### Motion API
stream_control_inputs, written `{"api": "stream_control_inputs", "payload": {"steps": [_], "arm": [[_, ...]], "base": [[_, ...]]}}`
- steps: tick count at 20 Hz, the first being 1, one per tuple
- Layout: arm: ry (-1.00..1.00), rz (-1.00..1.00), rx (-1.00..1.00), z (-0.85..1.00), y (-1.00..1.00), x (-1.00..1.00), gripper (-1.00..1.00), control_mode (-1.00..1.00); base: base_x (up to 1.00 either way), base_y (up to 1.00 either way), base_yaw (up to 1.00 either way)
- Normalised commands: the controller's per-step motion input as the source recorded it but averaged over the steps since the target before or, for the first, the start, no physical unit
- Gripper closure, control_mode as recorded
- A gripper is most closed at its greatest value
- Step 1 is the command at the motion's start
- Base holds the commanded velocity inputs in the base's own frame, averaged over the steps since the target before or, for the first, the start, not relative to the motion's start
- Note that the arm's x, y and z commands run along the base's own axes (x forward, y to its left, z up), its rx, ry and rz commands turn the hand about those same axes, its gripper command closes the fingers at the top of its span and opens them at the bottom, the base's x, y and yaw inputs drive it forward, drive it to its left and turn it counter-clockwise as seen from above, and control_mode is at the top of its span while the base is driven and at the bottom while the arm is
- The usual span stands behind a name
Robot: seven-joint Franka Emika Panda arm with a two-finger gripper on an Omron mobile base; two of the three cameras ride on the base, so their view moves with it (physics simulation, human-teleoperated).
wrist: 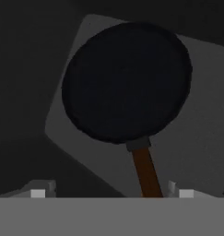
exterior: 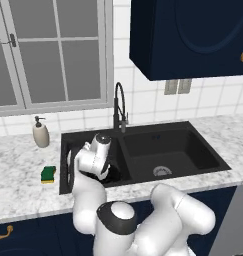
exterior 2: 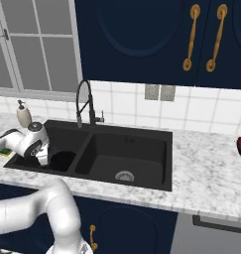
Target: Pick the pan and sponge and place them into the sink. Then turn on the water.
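The black pan (wrist: 127, 80) lies flat on the floor of the sink's left basin, and its reddish-brown handle (wrist: 145, 170) points toward my hand. My gripper (wrist: 112, 192) hangs just above the handle, open. Its fingertips (wrist: 38, 192) stand wide apart on either side and do not touch the handle. From the base, my hand (exterior: 100, 159) reaches down into the left basin of the black sink (exterior: 158, 125). The yellow and green sponge (exterior: 48, 173) rests on the counter left of the sink. No water runs from the faucet (exterior: 118, 102).
A white soap dispenser (exterior: 41, 132) stands on the marble counter behind the sponge. The right basin (exterior: 163, 155) holds only its steel drain (exterior: 162, 171). Dark blue cabinets hang above the counter, and a window is behind the faucet.
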Motion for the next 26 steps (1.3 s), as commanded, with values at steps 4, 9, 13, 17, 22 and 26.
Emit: {"api": "stream_control_inputs", "payload": {"steps": [4,9,13,17,22,26], "arm": [[0.0,0.11,0.01,0.92,0.34,-0.31,-1.0,-1.0],[-0.01,0.26,-0.06,0.81,0.3,-0.49,-1.0,-1.0],[-0.08,0.34,-0.16,0.55,0.43,-0.44,-1.0,-1.0],[-0.18,0.31,-0.25,0.18,0.82,-0.16,-1.0,-1.0],[-0.05,0.28,-0.18,0.12,0.48,-0.09,-1.0,-1.0],[0.16,0.22,-0.01,0.15,0.28,0.0,-1.0,-1.0]], "base": [[0.0,0.0,0.0],[0.0,0.0,0.0],[0.0,0.0,0.0],[0.0,0.0,0.0],[0.0,0.0,0.0],[0.0,0.0,0.0]]}}
